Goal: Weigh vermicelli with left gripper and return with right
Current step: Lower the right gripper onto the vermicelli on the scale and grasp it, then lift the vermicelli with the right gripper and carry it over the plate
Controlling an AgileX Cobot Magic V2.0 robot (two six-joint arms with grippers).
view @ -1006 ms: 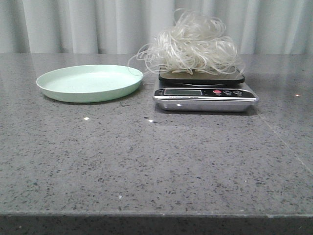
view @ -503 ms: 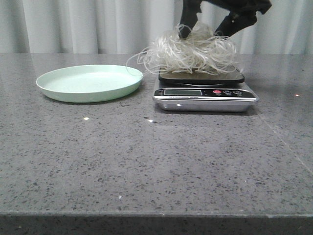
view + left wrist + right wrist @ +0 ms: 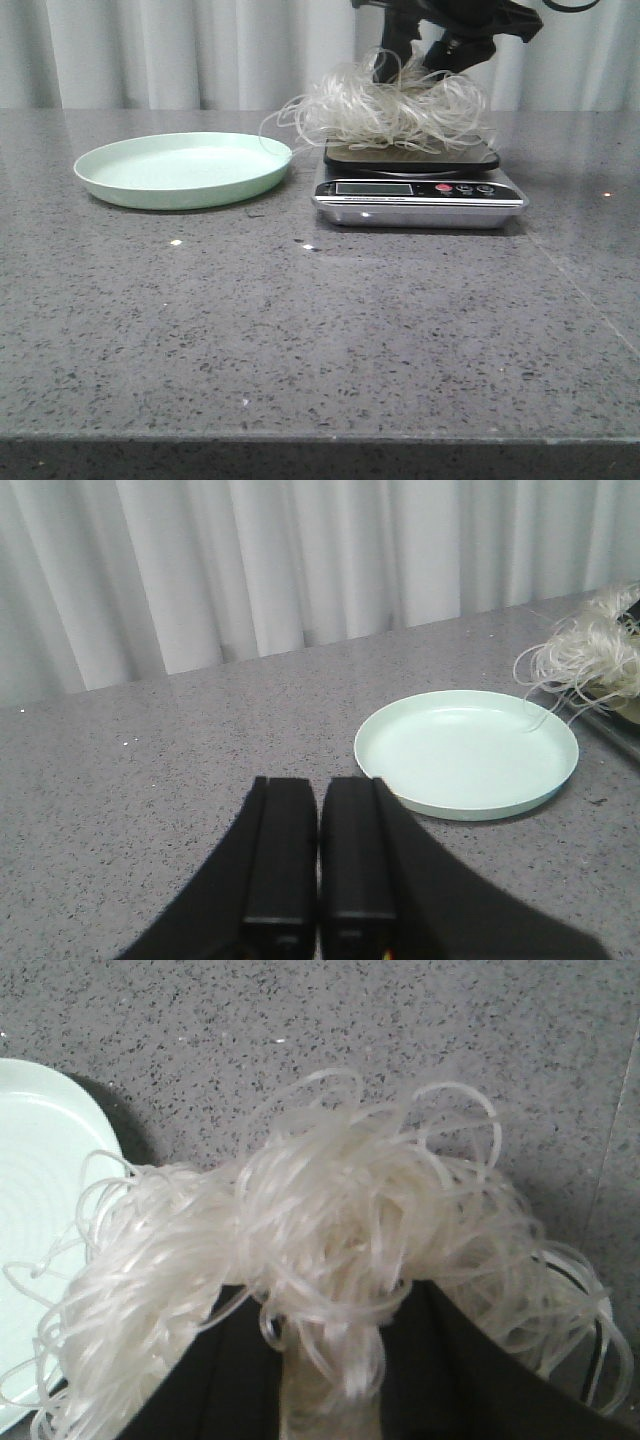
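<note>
- Vermicelli [image 3: 390, 105] sits heaped on the dark platform of the scale [image 3: 420, 190], toward the far edge of the worktop [image 3: 320, 330], right of centre. Judged: weighing leg done, return leg starting.
- Right gripper [image 3: 418, 62] is down into the top of the tangle from above; the right wrist view shows strands bunched between its two fingers [image 3: 200, 1380], so it reads as clenched on the noodles, though the pile's bulk rests on the scale.
- Pale green plate [image 3: 183, 168] lies just beside the scale on its left, near the far edge, holding nothing; a few stray loops reach over its rim. Likely the drop-off spot.
- Left gripper [image 3: 320, 880] hangs clear near the far left, fingers pressed together, holding nothing.
- Scale display and button markings too small to read; no brand legible.
</note>
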